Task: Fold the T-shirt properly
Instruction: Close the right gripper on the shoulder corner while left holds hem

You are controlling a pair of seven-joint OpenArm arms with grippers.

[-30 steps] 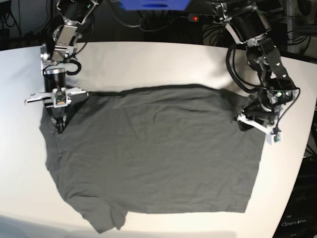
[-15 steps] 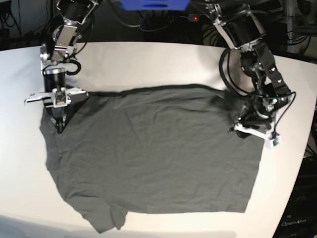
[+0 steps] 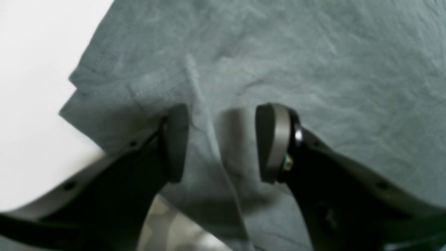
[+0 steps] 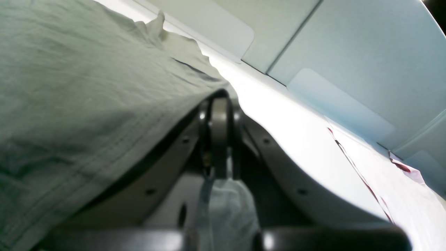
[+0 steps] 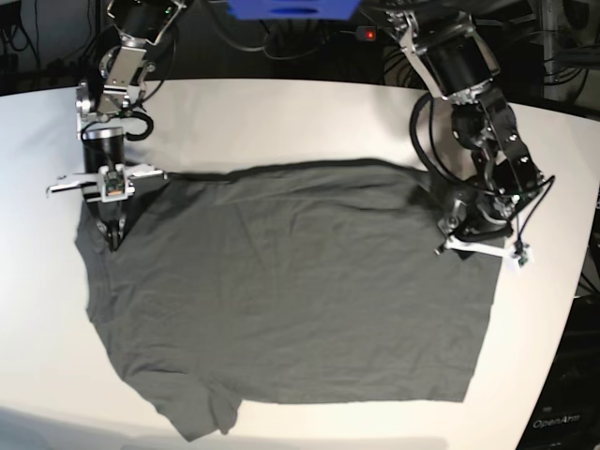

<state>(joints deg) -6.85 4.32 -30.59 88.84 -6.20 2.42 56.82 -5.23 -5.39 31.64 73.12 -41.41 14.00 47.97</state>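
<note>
The dark grey T-shirt point(image 5: 281, 281) lies spread flat on the white table point(image 5: 281, 112), with one sleeve at the front left. My right gripper point(image 5: 113, 239), on the base view's left, is shut on the shirt's left edge. The right wrist view shows its fingers point(image 4: 219, 136) closed, with cloth point(image 4: 69, 87) draped over one side. My left gripper point(image 5: 456, 228), on the base view's right, is over the shirt's right edge. In the left wrist view it point(image 3: 223, 143) is open, its fingers point(image 3: 176, 143) astride a raised crease of the shirt point(image 3: 313, 52) near a hemmed corner.
The table's curved edge runs close behind the left arm at the right point(image 5: 572, 281). Dark cables and equipment stand behind the table point(image 5: 394, 56). A blue object point(image 5: 291, 7) hangs at the top centre. Bare white tabletop surrounds the shirt.
My left arm has turned its gripper a little and lowered it slightly, still over the shirt's right edge. The right arm and the shirt have not moved.
</note>
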